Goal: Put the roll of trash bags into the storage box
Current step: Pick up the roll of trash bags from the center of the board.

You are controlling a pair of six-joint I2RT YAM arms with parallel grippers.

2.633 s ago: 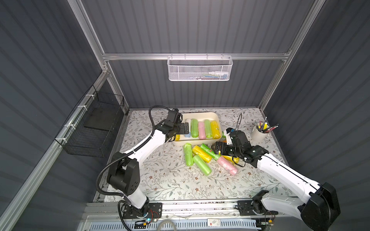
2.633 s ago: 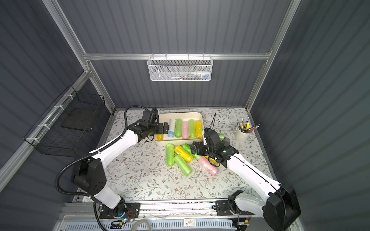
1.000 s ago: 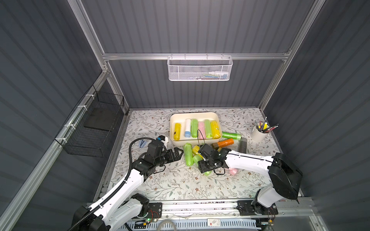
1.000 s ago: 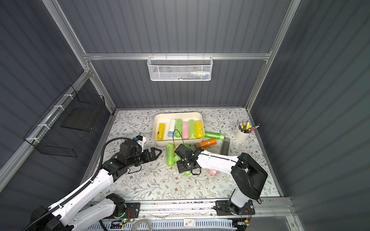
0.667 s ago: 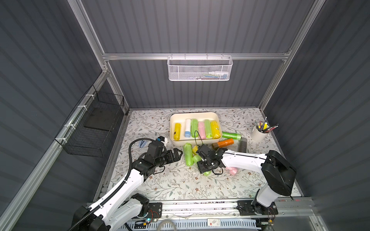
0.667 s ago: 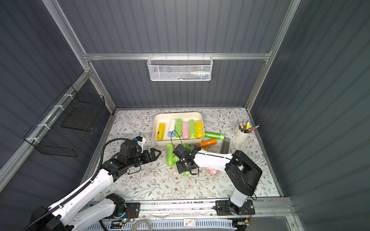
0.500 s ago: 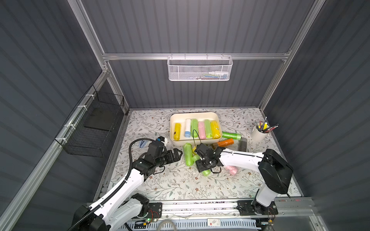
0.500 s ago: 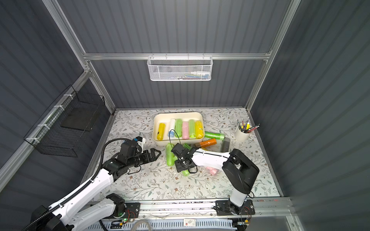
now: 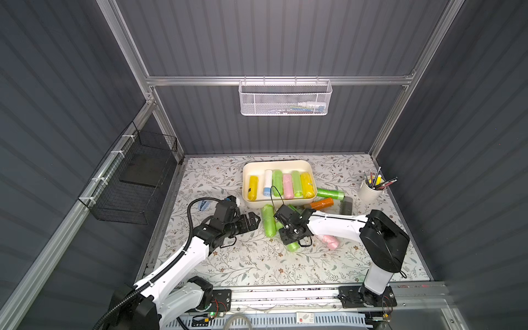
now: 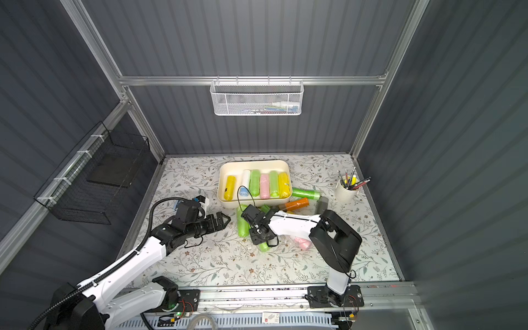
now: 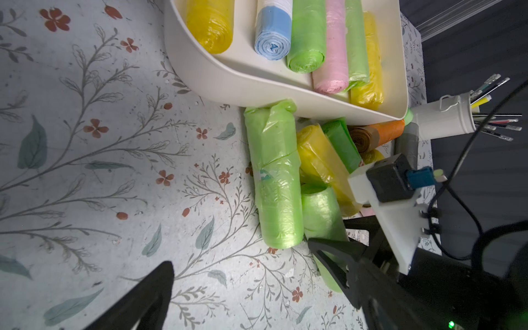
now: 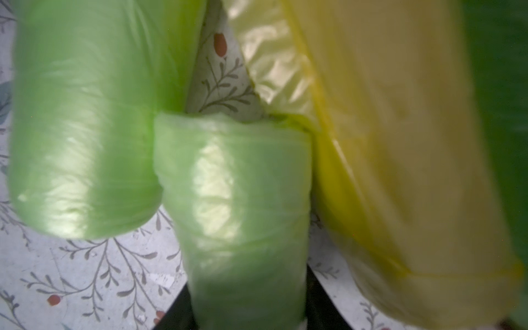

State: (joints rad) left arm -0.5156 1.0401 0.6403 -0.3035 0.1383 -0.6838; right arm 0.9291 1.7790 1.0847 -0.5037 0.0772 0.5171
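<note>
Compared with a half second ago, the right gripper [image 12: 248, 297] has closed its jaws on the light green roll [image 9: 292, 246]. The roll lies on the table [image 9: 228, 265], near the storage box [image 9: 275, 164] but outside it. The right arm reaches low and sideways. The left gripper [image 9: 253, 220] hovers nearby as before, with its jaws wide.

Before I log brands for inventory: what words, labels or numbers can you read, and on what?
Nothing legible.
Teal mark, longer light green roll: blurred.
Dark label, yellow roll in the storage box: too small.
White sticker, near edge: too small.
</note>
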